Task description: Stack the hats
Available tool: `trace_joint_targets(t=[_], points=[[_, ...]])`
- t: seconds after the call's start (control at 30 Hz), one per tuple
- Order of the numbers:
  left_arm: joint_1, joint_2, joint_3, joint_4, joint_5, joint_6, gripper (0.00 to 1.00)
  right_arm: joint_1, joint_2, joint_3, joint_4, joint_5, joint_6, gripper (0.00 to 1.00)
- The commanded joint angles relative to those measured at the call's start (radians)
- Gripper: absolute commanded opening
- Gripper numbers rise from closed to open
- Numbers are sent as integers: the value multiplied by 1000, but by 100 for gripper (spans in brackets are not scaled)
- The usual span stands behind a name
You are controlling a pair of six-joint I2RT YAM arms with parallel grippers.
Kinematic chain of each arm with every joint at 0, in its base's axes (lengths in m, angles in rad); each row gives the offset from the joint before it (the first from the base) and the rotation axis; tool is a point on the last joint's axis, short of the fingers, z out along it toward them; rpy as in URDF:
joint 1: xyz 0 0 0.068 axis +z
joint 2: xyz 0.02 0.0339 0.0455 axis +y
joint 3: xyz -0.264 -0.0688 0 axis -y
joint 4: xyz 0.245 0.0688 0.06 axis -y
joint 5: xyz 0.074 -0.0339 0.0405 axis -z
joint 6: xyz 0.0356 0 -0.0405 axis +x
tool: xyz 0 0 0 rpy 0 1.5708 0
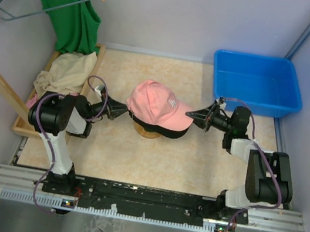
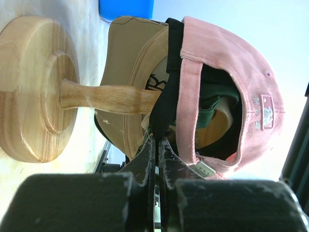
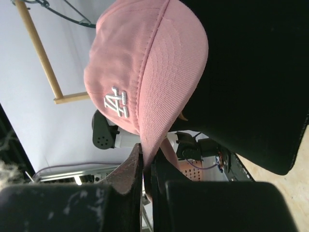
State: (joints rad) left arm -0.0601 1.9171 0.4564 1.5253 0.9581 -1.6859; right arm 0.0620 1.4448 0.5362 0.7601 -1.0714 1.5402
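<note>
Pink fabric baseball cap with a white logo [image 1: 156,104] sits topmost on a pile of caps at the middle of the beige surface [image 1: 135,160], and the pile rests on a round wooden stand with a turned post [image 2: 34,87]. Under it, the left wrist view shows a black fabric cap [image 2: 166,87], a dark green fabric cap [image 2: 215,99] inside the crown, and a tan fabric cap [image 2: 130,53] innermost against the post. The left claw [image 1: 121,109] reaches in from the left to the rear of the pile, its fingers pressed narrow on the black cap's back edge, just beside the pink strap. The right claw [image 1: 194,115] comes from the right and pinches the tip of the pink cap's brim, fingers nearly together with the cloth between them; the black brim lies directly beneath. A blue plastic bin [image 1: 256,82] stands at the far right, and a green sleeveless top [image 1: 70,15] hangs at the far left above a cream cloth [image 1: 67,71].
</note>
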Motion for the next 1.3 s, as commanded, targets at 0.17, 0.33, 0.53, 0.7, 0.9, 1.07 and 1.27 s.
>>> trace_joint_targets(t=[0.17,0.33,0.53,0.7,0.9,1.07,1.27], points=[[37,32,-20,266,28,25,0,-16,97,120,-273,-37,-226,0],[42,49,-19,266,31,30,0,-15,109,134,-466,-29,-399,0],[47,65,-5,266,34,27,0,-25,136,167,-629,13,-539,0],[47,79,1,266,39,27,0,-37,159,199,-775,51,-686,0],[47,83,5,266,41,25,0,-62,187,212,-824,86,-744,0],[49,39,29,266,47,-6,0,-60,183,240,-860,80,-761,0],[67,-26,55,266,62,-50,0,-57,174,306,-938,91,-789,0]])
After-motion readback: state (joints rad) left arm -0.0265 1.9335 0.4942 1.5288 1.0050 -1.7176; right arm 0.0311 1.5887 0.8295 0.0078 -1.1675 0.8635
